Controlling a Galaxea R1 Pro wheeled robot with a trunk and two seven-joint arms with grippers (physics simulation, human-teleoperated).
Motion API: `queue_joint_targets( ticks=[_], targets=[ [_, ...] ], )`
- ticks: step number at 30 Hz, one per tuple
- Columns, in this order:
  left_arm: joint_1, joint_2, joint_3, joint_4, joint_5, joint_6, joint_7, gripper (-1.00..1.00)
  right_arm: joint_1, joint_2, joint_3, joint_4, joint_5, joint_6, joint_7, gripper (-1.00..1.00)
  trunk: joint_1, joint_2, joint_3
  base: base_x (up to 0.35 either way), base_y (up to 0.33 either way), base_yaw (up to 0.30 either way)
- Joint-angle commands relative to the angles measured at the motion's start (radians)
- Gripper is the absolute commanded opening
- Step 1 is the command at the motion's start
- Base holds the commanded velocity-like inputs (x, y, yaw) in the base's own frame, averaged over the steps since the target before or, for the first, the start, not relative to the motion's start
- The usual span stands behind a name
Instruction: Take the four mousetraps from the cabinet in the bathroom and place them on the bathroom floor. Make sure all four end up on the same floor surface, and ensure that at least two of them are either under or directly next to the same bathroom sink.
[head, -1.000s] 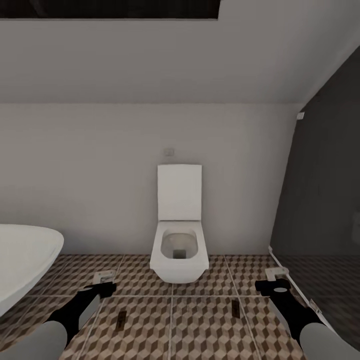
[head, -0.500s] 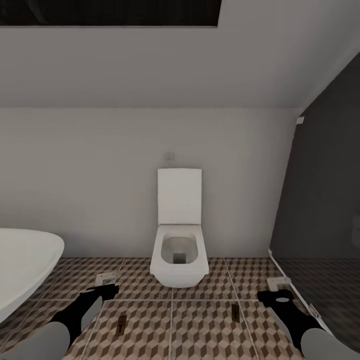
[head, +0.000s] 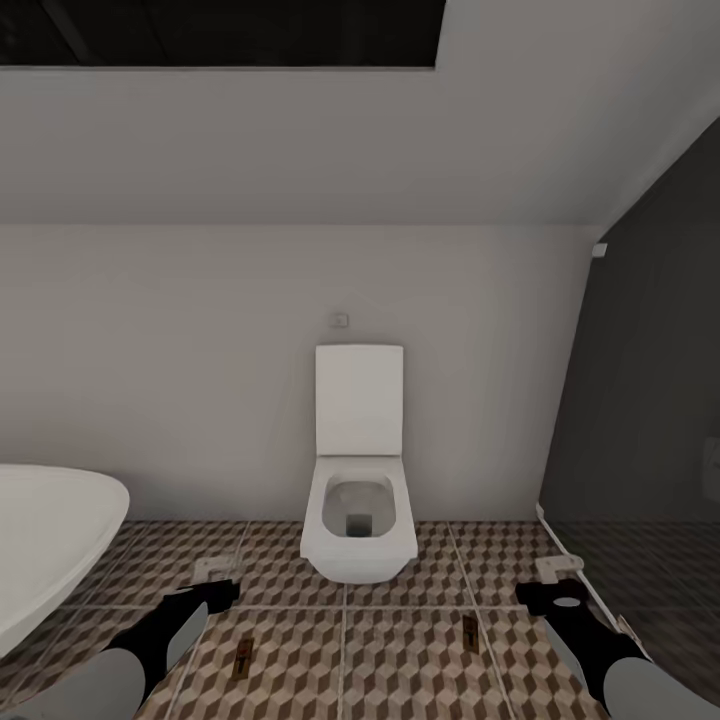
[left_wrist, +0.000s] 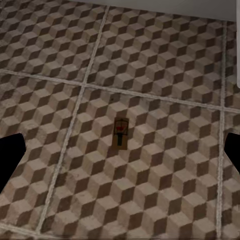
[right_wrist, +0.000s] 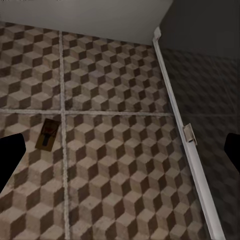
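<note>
1. Two mousetraps lie flat on the bathroom floor (head: 400, 660) in front of the toilet (head: 358, 500): one mousetrap (head: 241, 657) toward its sink (head: 45, 540) side, the other mousetrap (head: 470, 630) toward the dark glass partition (head: 650, 420).
2. The left gripper (head: 213, 589) hangs empty, fingers spread, just beside the first trap.
3. The right gripper (head: 548, 595) is likewise spread and empty, close to the second.
4. Each trap's long axis points toward the toilet wall; each arm is nearest its own trap.

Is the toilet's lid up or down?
Up. In the head view the toilet shows its lid standing upright against the wall, with the bowl open below it.
</note>
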Motion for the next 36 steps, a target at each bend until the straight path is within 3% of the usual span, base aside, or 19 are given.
queue_joint_targets(
  ticks=[1, 10, 17, 20, 25, 36],
  targets=[
    [0.000, 0.001, -0.008, 0.010, 0.009, 0.005, 0.007, 1.00, 0.000, -0.001, 0.008, -0.001, 0.004, 0.008, -0.006, 1.00, -0.004, 0.007, 0.002, 0.000, 0.000, 0.000],
    [0.000, 0.003, -0.008, 0.155, 0.008, -0.105, 0.006, 1.00, 0.000, 0.000, 0.008, 0.073, 0.008, 0.002, -0.005, 1.00, -0.039, 0.070, 0.030, 0.000, 0.000, 0.000],
    [0.000, 0.002, -0.008, 0.207, 0.010, -0.113, 0.006, 1.00, 0.000, -0.003, 0.008, 0.098, 0.003, -0.012, -0.005, 1.00, -0.065, 0.119, 0.052, 0.000, 0.000, 0.000],
    [0.000, -0.001, -0.009, 0.268, 0.008, -0.115, 0.003, 1.00, 0.001, -0.004, 0.008, 0.205, 0.003, -0.113, -0.005, 1.00, -0.077, 0.140, 0.062, 0.000, 0.000, 0.000],
    [0.000, -0.004, -0.009, 0.297, 0.007, -0.117, 0.001, 1.00, 0.001, -0.006, 0.008, 0.277, 0.004, -0.181, -0.005, 1.00, -0.096, 0.175, 0.077, 0.000, 0.000, 0.000],
    [0.004, -0.006, -0.008, 0.313, 0.006, -0.117, -0.003, 1.00, -0.002, -0.015, 0.008, 0.318, 0.003, -0.223, -0.003, 1.00, -0.138, 0.252, 0.112, 0.000, 0.000, 0.000]
  ],
)
